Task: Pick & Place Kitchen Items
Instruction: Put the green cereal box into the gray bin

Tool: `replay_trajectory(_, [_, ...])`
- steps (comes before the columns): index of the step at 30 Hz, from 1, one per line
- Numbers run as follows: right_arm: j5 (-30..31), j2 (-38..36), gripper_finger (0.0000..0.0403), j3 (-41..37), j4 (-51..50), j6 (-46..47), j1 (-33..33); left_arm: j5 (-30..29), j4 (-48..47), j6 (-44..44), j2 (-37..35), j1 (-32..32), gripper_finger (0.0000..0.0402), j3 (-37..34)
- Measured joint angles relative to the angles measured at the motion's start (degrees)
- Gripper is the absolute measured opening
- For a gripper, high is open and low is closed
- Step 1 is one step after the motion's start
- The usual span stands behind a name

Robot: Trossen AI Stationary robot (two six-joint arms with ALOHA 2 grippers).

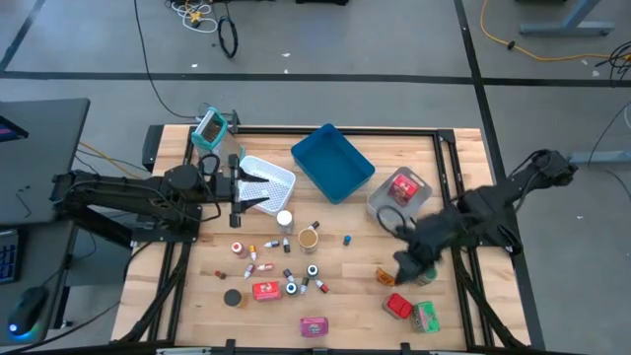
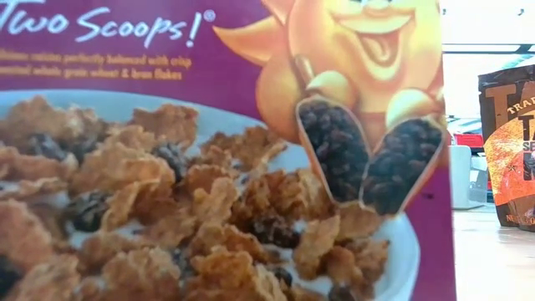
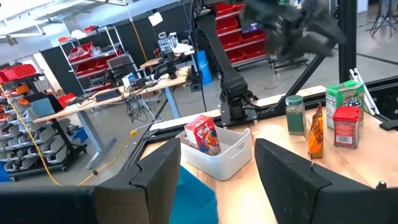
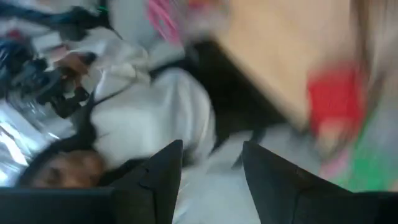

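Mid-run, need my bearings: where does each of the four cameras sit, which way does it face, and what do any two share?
High: overhead, straight down on the table; both arms show.
Low: table height, blocked by a cereal box; no arm.
Left wrist: looks across the table past the open left pincer at the grey bin.
Right wrist: blurred; open right pincer.
Shared: grey bin and green packet, in high and left wrist.

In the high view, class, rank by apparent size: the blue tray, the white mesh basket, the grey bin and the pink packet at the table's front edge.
1. blue tray, clearly largest.
2. white mesh basket and grey bin: they look about alike, and the right arm hides part of the bin, so no ranking between them.
3. pink packet, smallest.
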Motion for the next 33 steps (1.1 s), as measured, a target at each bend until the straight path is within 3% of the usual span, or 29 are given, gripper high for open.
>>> replay_trajectory(4, [-5.6, 2.2, 0.0178, 0.0, 1.1, 25.1, 5.9, 0.0, -0.2, 0.5, 0.0, 0.0, 0.0215, 0.0])
replay_trajectory(6, [-8.1, 4.0, 0.0178, 0.0, 0.8, 27.8, 8.1, 0.0, -0.5, 1.5, 0.0, 0.0, 0.0215, 0.0])
replay_trajectory(12, [-5.6, 11.9, 0.0178, 0.0, 1.6, 28.0, 13.2, 0.0, -2.1, 4.4, 0.0, 0.0, 0.0215, 0.0])
replay_trajectory(17, [-14.9, 17.1, 0.0178, 0.0, 0.3, 28.2, 14.9, 0.0, -2.4, 4.5, 0.0, 0.0, 0.0215, 0.0])
replay_trajectory(20, [-17.0, 18.1, 0.0178, 0.0, -3.0, 27.4, 15.7, 0.3, -2.4, 3.1, 0.0, 0.0, 0.0215, 0.0])
replay_trajectory(26, [-5.6, 18.2, 0.0178, 0.0, -9.6, 23.2, 16.8, 0.5, -2.4, 2.5, 0.0, 0.0, 0.0215, 0.0])
replay_trajectory(33, [-6.4, 18.2, 0.0176, 0.0, -14.4, 19.9, 16.8, 0.5, -2.5, 2.4, 0.0, 0.0, 0.0215, 0.0])
